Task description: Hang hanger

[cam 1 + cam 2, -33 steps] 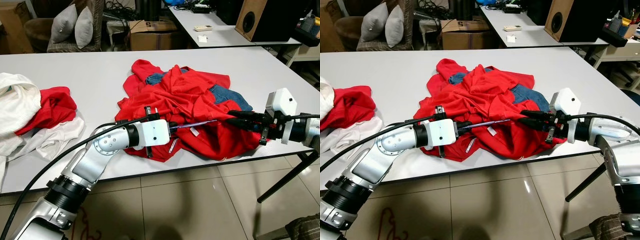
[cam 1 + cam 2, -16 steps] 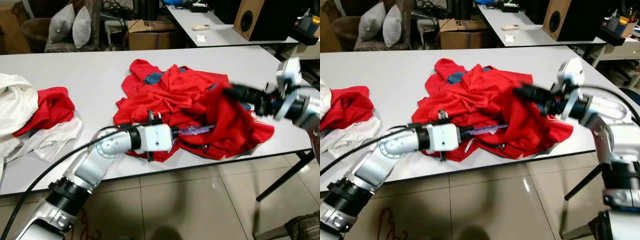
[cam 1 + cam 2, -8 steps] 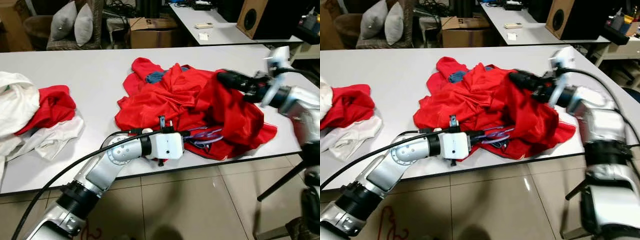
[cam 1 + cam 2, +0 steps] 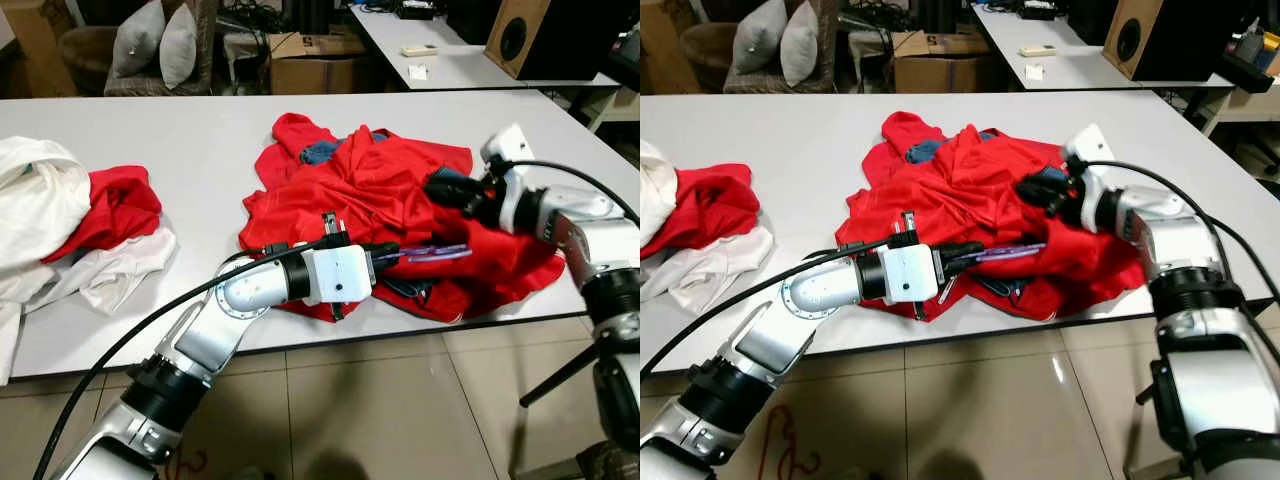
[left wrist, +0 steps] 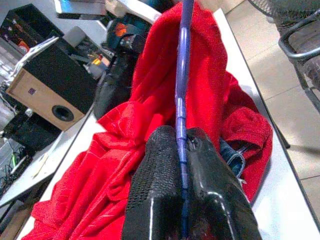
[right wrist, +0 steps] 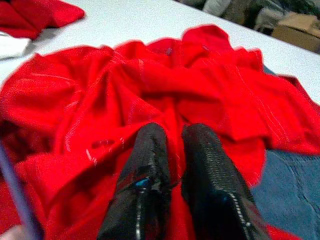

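A pile of red clothing (image 4: 365, 195) lies on the white table (image 4: 200, 130), with blue denim (image 4: 320, 152) showing at its far side. My left gripper (image 4: 388, 253) is shut on a thin purple hanger (image 4: 432, 252), which points right, into the front fold of the red cloth. In the left wrist view the hanger (image 5: 181, 90) runs between the pressed fingers (image 5: 155, 180) up into the fabric. My right gripper (image 4: 442, 190) is at the pile's right side, slightly open and empty above the red garment (image 6: 165, 95), which lies over the hanger's end.
A heap of white cloth (image 4: 40, 200) and red cloth (image 4: 120, 205) lies at the table's left. The table's front edge runs just below my left arm. Behind are a second table, a speaker (image 4: 530, 35), a cardboard box (image 4: 310, 60) and pillows (image 4: 160, 45).
My right gripper lifted the red fold from the table's edge, carried it up and left, and has now let go of it. My left gripper pushed the hanger rightward under that fold.
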Available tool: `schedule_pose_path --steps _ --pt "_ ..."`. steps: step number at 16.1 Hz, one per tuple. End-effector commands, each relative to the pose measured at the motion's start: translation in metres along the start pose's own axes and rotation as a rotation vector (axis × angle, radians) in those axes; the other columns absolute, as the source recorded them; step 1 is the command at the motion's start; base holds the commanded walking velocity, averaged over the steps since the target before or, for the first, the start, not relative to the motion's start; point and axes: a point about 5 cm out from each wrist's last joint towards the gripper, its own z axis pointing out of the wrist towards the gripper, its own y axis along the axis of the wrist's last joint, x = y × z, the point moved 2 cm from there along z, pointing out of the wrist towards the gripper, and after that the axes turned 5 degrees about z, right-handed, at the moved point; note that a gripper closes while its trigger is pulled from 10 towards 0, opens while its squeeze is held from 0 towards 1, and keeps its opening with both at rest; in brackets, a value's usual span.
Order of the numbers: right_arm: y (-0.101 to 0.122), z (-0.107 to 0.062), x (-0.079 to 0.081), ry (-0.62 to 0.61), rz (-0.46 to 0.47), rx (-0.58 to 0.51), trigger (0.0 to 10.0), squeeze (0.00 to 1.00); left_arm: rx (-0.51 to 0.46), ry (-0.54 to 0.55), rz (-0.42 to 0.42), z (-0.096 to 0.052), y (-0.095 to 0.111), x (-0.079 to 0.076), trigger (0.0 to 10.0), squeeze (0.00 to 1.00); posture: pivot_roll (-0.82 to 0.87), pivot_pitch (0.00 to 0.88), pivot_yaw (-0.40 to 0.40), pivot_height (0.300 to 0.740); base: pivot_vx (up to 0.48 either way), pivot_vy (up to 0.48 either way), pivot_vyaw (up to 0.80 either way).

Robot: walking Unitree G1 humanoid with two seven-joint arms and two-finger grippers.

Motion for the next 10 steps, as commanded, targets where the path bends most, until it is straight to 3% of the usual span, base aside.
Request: schedule_pose_path --steps 1,3,5,8,10 --pt "0.014 -0.009 -0.007 -0.011 -0.001 -0.022 10.0 1.0 -0.079 0.028 0.035 0.003 0.016 0.011 10.0 0.0 0.0 0.005 -0.034 0.74 0.0 0.0 0.0" --pt "0.025 -0.017 -0.012 0.0 0.009 -0.068 10.0 1.0 -0.069 0.025 0.032 0.001 0.014 0.011 10.0 0.0 0.0 0.004 -0.034 0.74 0.0 0.0 0.0" --pt "0.046 -0.04 -0.012 0.094 -0.002 -0.134 10.0 1.0 -0.039 0.021 0.032 -0.001 0.008 0.011 10.0 0.0 0.0 0.003 -0.033 0.74 0.0 0.0 0.0" --pt "0.052 -0.066 -0.013 0.17 -0.02 -0.12 10.0 1.0 -0.021 0.021 0.029 -0.003 0.004 0.013 10.0 0.0 0.0 0.002 -0.027 0.74 0.0 0.0 0.0" --pt "0.051 -0.089 -0.024 0.101 -0.045 -0.096 10.0 1.0 -0.028 0.028 0.006 -0.003 0.003 0.016 10.0 0.0 -0.01 0.0 -0.015 0.74 0.0 0.0 0.0"
